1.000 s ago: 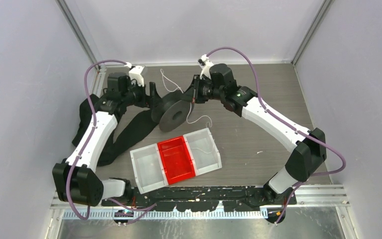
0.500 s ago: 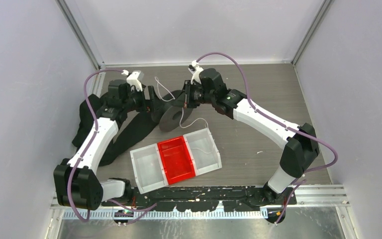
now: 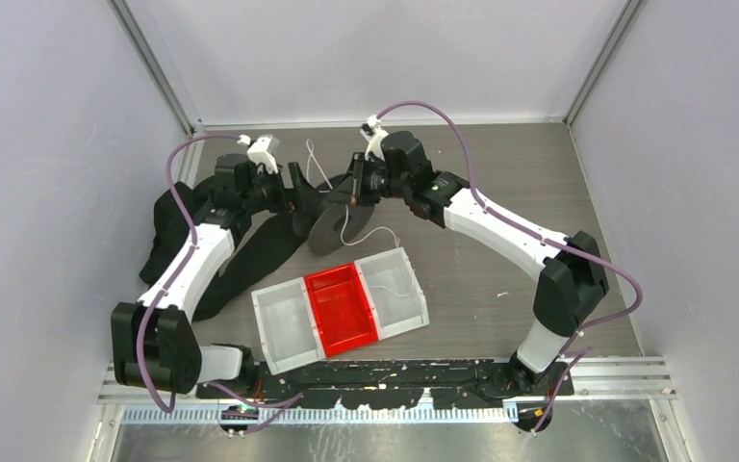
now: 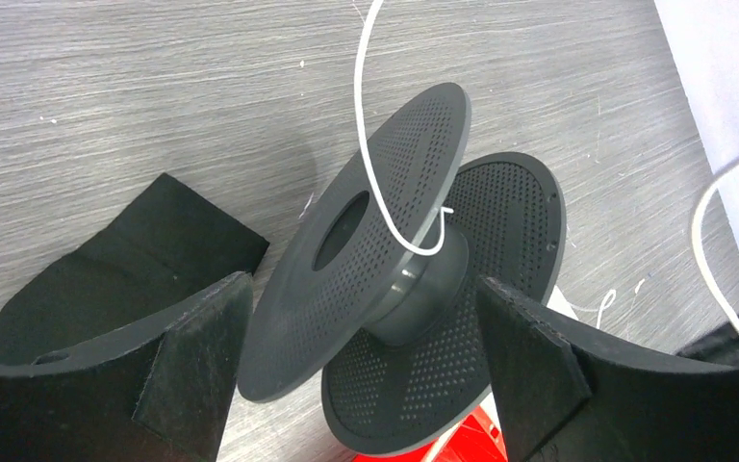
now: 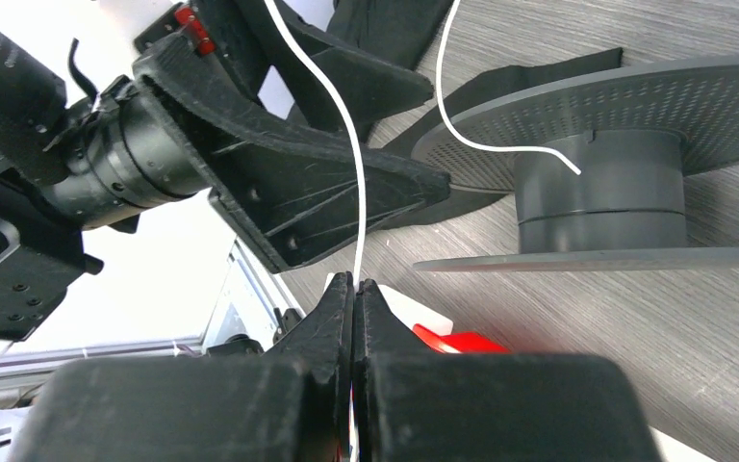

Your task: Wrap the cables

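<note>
A dark grey perforated spool stands tilted on the table. It sits askew beyond my left gripper's wide-open jaws; whether the pads touch its flanges is unclear. My right gripper, just right of the spool, is shut on a thin white cable that rises out of its fingertips. Another stretch of the cable arcs down onto the spool's hub. More cable trails loosely toward the tray.
A three-part tray with a red middle compartment lies just in front of the spool; a white wire lies in its right compartment. A wide black strap runs under the left arm. Grey walls close in on both sides.
My right arm has swung left with the cable, closing in on the spool and the left gripper. The spool looks unchanged to the overhead camera. The left jaws have spread slightly.
</note>
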Controlling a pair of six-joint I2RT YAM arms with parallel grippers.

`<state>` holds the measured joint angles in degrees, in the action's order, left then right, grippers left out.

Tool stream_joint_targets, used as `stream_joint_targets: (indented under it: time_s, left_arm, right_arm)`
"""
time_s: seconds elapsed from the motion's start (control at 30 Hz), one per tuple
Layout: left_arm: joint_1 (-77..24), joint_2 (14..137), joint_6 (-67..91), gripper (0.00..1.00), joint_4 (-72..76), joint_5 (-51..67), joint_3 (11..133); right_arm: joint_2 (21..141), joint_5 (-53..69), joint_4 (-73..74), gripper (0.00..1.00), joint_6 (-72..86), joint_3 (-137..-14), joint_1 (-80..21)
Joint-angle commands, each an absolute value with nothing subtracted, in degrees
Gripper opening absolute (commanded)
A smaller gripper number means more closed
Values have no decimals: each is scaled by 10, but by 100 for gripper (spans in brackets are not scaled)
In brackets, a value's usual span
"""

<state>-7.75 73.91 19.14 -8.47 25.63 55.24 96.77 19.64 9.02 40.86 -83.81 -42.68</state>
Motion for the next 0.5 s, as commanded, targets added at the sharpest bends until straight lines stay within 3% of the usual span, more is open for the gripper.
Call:
stream_joint_targets:
  time_s: [0.0,0.47]
  left_arm:
    - [-74,753,200,86,-28,274,556]
    - [-77,793,194,81,0,314,569]
  right_arm:
    - [962,213,52,1,420,-869,-433]
    - [970,228,32,1,437,-878,-433]
